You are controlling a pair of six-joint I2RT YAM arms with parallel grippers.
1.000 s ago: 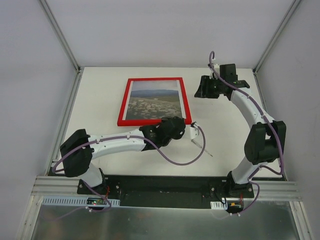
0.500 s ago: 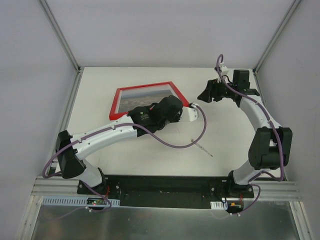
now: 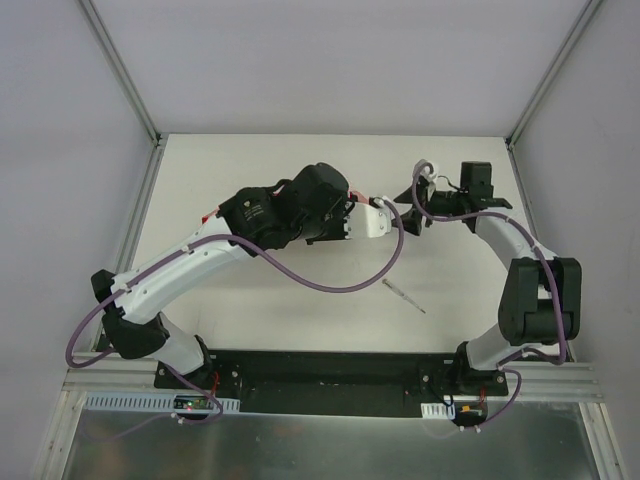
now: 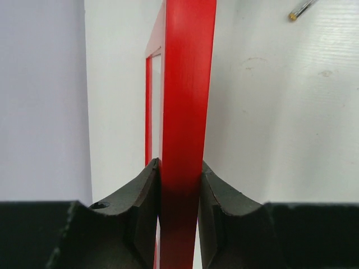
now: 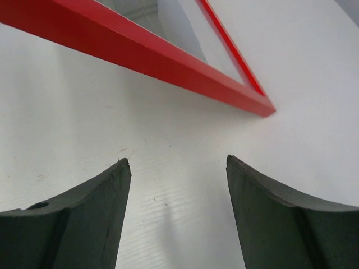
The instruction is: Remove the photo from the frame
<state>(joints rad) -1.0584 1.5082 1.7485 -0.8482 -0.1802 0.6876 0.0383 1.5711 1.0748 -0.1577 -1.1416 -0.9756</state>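
My left gripper (image 4: 179, 168) is shut on the edge of the red frame (image 4: 185, 101) and holds it tipped up, edge-on to its camera. In the top view the left gripper (image 3: 383, 213) and wrist cover most of the frame; only slivers of red (image 3: 356, 195) show. The photo is hidden there. My right gripper (image 3: 408, 197) is open and empty, just right of the frame. In the right wrist view its open gripper (image 5: 178, 162) hovers over bare table, with the frame's red bar (image 5: 146, 53) and one corner just beyond the fingertips, not touching.
A thin metal-tipped tool (image 3: 405, 298) lies on the white table (image 3: 460, 260) in front of the frame; it also shows in the left wrist view (image 4: 303, 8). Grey walls and rails bound the table on three sides.
The left arm has lifted the frame from lying flat to tilted steeply on edge, rising and swinging back. The right gripper has moved left and nearer, close to the frame's right corner.
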